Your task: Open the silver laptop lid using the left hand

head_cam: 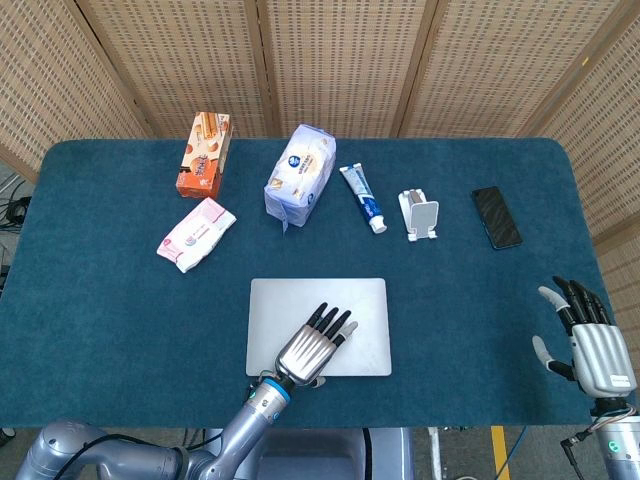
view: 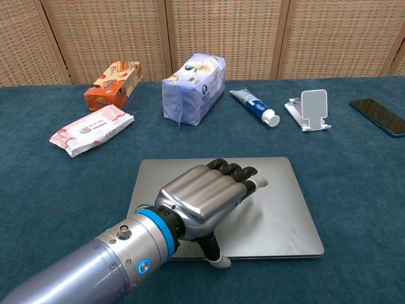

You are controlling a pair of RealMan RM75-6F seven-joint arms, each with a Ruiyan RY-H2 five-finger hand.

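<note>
On the closed silver laptop [head_cam: 318,326], left hand [head_cam: 312,351] lies flat

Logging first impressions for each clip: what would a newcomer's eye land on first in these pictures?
Most striking is the metallic left hand lying over the closed silver laptop at the near middle of the blue table, its thumb hanging past the laptop's front edge. Next comes the row of small goods along the far side, led by the orange box. The right hand hovers open at the table's right edge.
</note>
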